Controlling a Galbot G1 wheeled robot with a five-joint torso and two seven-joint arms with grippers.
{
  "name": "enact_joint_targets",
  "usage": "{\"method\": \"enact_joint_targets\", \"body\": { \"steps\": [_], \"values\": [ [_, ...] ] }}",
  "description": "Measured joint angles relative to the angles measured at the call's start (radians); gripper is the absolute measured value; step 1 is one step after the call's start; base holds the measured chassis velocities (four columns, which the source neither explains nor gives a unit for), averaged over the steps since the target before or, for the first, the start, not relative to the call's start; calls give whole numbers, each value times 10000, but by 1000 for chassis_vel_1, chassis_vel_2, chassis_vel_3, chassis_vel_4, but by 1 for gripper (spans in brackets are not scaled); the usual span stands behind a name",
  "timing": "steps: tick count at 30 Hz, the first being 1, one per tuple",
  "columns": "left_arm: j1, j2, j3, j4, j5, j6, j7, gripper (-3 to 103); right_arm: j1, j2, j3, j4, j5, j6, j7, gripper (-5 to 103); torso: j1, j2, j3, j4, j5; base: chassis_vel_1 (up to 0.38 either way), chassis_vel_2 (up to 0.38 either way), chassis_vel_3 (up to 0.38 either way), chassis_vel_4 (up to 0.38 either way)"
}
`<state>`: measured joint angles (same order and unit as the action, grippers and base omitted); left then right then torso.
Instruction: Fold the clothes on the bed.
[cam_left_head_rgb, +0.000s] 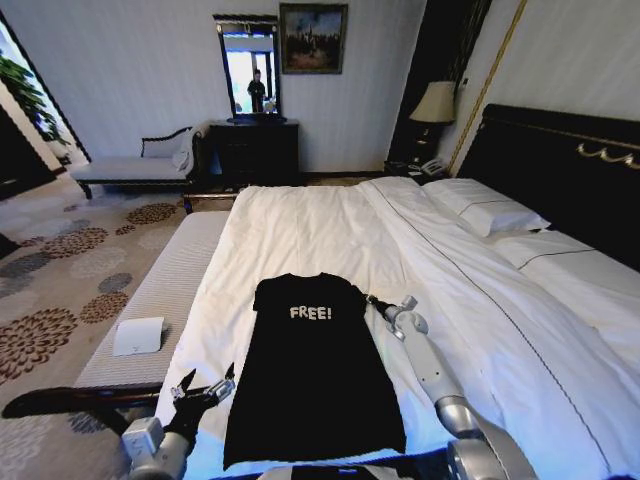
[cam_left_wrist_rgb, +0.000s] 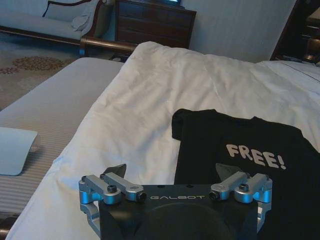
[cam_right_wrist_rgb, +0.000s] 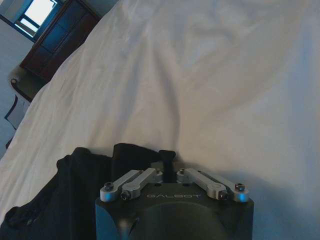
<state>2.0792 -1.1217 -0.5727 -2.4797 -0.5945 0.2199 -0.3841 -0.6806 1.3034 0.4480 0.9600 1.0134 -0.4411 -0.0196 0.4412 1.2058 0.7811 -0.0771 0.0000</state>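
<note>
The clothes are one black T-shirt (cam_left_head_rgb: 312, 370) with white "FREE!" lettering, lying flat and chest-up on the white duvet of the bed (cam_left_head_rgb: 310, 220). My right gripper (cam_left_head_rgb: 376, 302) is at the shirt's sleeve on the headboard side. In the right wrist view its fingers (cam_right_wrist_rgb: 168, 159) are shut together on bunched black sleeve fabric (cam_right_wrist_rgb: 85, 175). My left gripper (cam_left_head_rgb: 208, 381) hovers open beside the shirt's lower edge, near the bed's side. In the left wrist view the left gripper (cam_left_wrist_rgb: 171, 171) shows its jaws spread wide, with the T-shirt (cam_left_wrist_rgb: 250, 150) just ahead of it.
A grey upholstered bench (cam_left_head_rgb: 165, 290) runs along the bed's left side with a white card (cam_left_head_rgb: 138, 336) on it. Pillows (cam_left_head_rgb: 485, 210) and the dark headboard (cam_left_head_rgb: 560, 170) are at the right. A dark dresser (cam_left_head_rgb: 255, 150) and a chaise (cam_left_head_rgb: 135, 165) stand by the far wall.
</note>
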Motion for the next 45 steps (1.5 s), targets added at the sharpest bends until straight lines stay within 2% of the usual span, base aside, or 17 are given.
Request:
{"method": "enact_joint_targets", "body": {
  "steps": [1,3,14,24,35,45],
  "values": [
    [7,-12,-26,40,17,-1,4,100,-34,15,21,66,88,-44,22,4,0,0,0,1,0,0,0,0,0],
    [14,-26,-84,66,19,-8,9,100,-112,20,35,218,148,-74,55,1,0,0,0,1,0,0,0,0,0],
    [-33,-43,-89,79,-58,-22,14,100,-442,-53,206,790,162,18,243,0,0,0,0,2,1,0,0,0,0],
    [-198,-101,-5,86,-134,-79,13,100,-1613,-362,715,2497,-173,373,548,0,0,0,0,0,0,0,0,0,0],
    [-197,-129,-36,52,-112,-128,18,100,-2477,-335,1158,3560,-771,718,778,0,0,0,0,1,0,0,0,0,0],
    [-267,-130,-6,111,-100,-147,31,100,-2467,-178,1004,3369,-1021,1056,750,0,0,0,0,1,-1,0,0,0,0]
  ]
}}
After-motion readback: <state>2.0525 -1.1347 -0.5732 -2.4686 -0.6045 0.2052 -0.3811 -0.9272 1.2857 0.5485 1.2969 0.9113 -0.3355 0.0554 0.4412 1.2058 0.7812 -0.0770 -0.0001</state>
